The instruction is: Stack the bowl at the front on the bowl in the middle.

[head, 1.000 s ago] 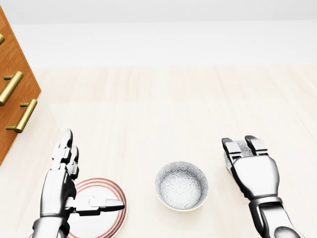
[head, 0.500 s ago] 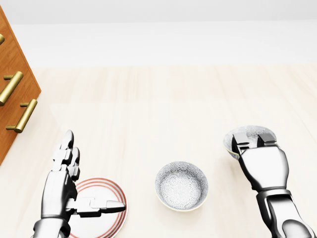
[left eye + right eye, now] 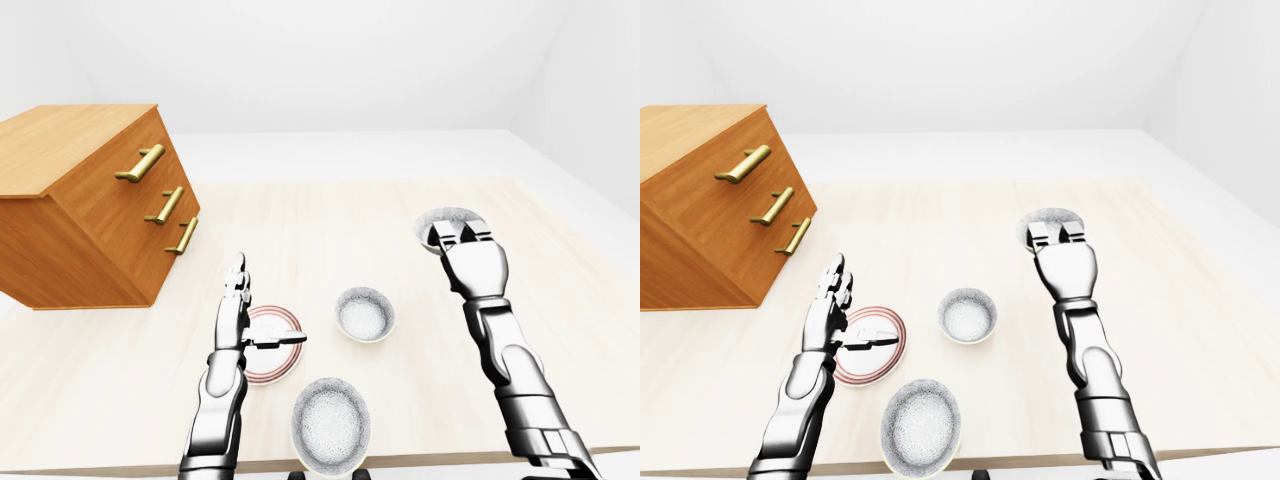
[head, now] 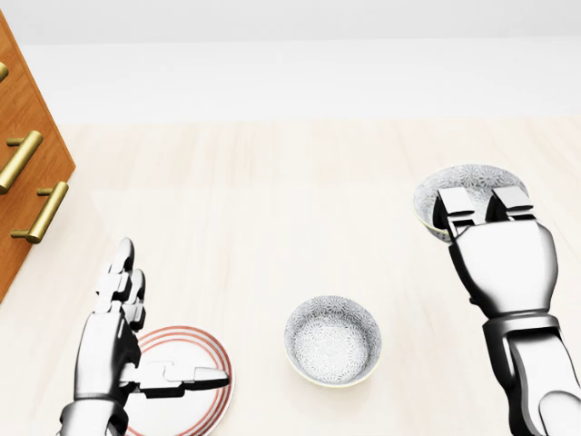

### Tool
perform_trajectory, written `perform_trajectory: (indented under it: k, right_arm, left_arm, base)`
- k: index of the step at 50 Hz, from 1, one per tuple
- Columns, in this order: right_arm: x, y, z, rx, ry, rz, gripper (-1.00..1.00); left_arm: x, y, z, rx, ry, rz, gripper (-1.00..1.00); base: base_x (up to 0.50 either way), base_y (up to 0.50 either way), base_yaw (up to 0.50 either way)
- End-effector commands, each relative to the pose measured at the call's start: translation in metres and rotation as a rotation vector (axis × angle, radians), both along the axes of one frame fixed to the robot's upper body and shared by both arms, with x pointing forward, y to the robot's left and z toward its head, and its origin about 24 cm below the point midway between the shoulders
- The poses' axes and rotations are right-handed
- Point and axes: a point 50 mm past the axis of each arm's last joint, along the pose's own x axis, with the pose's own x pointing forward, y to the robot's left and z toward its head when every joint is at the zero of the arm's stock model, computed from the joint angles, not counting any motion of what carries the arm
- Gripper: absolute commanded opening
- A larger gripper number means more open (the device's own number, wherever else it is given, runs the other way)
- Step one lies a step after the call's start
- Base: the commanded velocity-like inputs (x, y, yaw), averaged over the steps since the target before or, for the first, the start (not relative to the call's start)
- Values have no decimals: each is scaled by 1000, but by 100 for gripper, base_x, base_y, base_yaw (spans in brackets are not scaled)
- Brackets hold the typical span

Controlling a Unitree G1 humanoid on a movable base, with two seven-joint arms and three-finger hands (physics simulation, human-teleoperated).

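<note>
A patterned grey-white bowl (image 4: 333,340) stands in the middle of the table. A larger speckled bowl (image 3: 330,426) sits below it in the left-eye view, by the table's near edge. My right hand (image 4: 478,205) is raised at the right of the head view. Its fingers (image 4: 454,204) hook over the rim of a third small patterned bowl (image 4: 465,181) and hold it clear of the table. My left hand (image 4: 150,341) is open at the lower left, fingers straight and thumb out, over a red-ringed plate (image 4: 201,349).
A wooden dresser (image 3: 90,210) with brass handles stands at the left of the pale wooden table (image 3: 300,220). The table's near edge (image 3: 420,462) runs along the bottom of the left-eye view, close to the larger bowl.
My right hand has risen toward the top of the head view with the small bowl, which now shows above the fingers. The left hand, plate and middle bowl stayed put.
</note>
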Motion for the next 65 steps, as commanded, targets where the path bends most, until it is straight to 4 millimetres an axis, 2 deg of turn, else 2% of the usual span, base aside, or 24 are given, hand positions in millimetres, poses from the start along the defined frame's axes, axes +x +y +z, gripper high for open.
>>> perform_trajectory:
  k: [1,7,20,31,49,50,53,65]
  right_arm:
    - [-12,19,36,121,-66,60,-100]
    - [-19,34,44,172,-49,110,-100]
    - [-25,68,46,262,4,226,-100]
    - [-33,83,42,276,33,268,-100]
    - [-49,88,9,285,114,254,-100]
    - [-52,87,0,289,131,244,-100]
    - [-55,86,-10,289,149,234,-100]
    - [-59,88,-22,294,180,235,-100]
  left_arm:
    - [1,1,-3,1,0,2,100]
    - [1,1,-2,2,-1,3,100]
    - [2,2,-1,1,0,5,100]
    - [2,2,-3,4,0,5,100]
    - [2,3,-2,8,-3,6,100]
    - [2,3,-3,9,-5,6,100]
    - [2,3,-2,11,-6,7,100]
    - [2,3,-3,13,-9,9,100]
  base:
    - [0,0,0]
    - [0,0,0]
    - [0,0,0]
    - [0,0,0]
    - [0,0,0]
    - [0,0,0]
    - [0,0,0]
    - [0,0,0]
